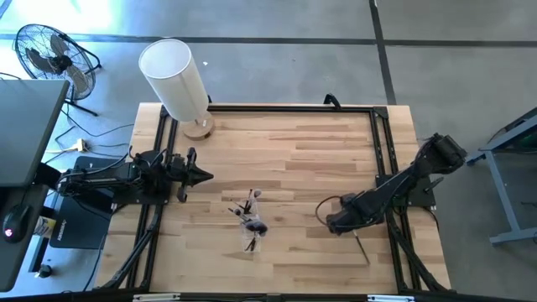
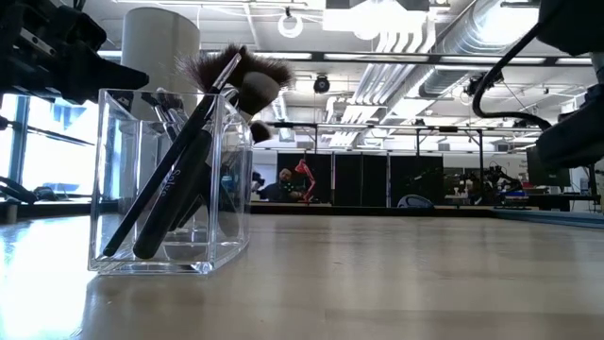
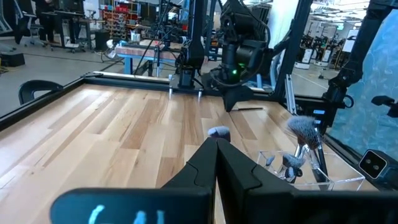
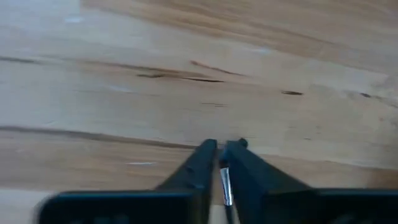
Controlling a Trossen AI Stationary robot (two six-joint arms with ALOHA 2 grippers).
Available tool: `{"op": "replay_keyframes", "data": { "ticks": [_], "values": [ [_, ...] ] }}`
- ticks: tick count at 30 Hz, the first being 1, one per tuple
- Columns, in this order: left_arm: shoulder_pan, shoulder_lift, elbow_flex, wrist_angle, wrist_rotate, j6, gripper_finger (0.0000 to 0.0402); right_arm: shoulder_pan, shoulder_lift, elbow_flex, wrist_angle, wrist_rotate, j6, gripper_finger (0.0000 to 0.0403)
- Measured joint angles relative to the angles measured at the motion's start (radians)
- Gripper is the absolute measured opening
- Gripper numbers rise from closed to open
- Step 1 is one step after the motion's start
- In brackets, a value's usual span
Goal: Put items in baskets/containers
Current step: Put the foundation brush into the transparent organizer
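Pale wooden planks of the table [image 1: 294,151] fill the middle of the overhead frame, edged by a dark metal frame. Nearest the lower edge, just left of centre, stands the clear cup [image 1: 251,223], a square see-through box in the low view, where it sits at the left of the frame. Several makeup brushes [image 2: 184,165] lean in it, dark handles down and heads up, one with a wide fluffy head [image 2: 247,77] topping the rim.

To the lower right of the overhead frame, the right gripper [image 1: 330,222] hangs low over the wood, well apart from the cup. Its wrist view shows the fingers [image 4: 198,163] pinched together on a thin brush [image 4: 225,183], whose silvery ferrule shows between the tips. The same thin brush [image 1: 362,248] shows overhead just below and right of that arm.

At the left middle of the overhead frame, the left gripper [image 1: 200,175] waits over the table's left side, fingers closed with nothing between them.

Farther up, at the upper left of the table, a big white cylinder [image 1: 174,80] leans on a wooden base. Beyond the table's corner, a floor fan [image 1: 52,57] stands on the grey floor.
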Motion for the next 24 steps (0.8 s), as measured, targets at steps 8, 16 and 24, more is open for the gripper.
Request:
{"op": "replay_keyframes", "data": {
  "ticks": [8, 16, 24],
  "values": [
    [0.0, 0.0, 0.0, 0.0, 0.0, 0.0, 0.0003, 0.001, -0.026, 0.06, 0.016, 0.235, -0.071, 0.0003],
    [0.0, 0.0, 0.0, -0.002, -0.001, 0.0, 0.0003, -0.021, -0.048, 0.234, 0.028, 0.533, -0.209, 0.0001],
    [0.0, 0.0, 0.001, -0.008, -0.004, 0.0, 0.0003, -0.059, -0.049, 0.423, 0.062, 0.774, -0.432, 0.0]
  ]
}}
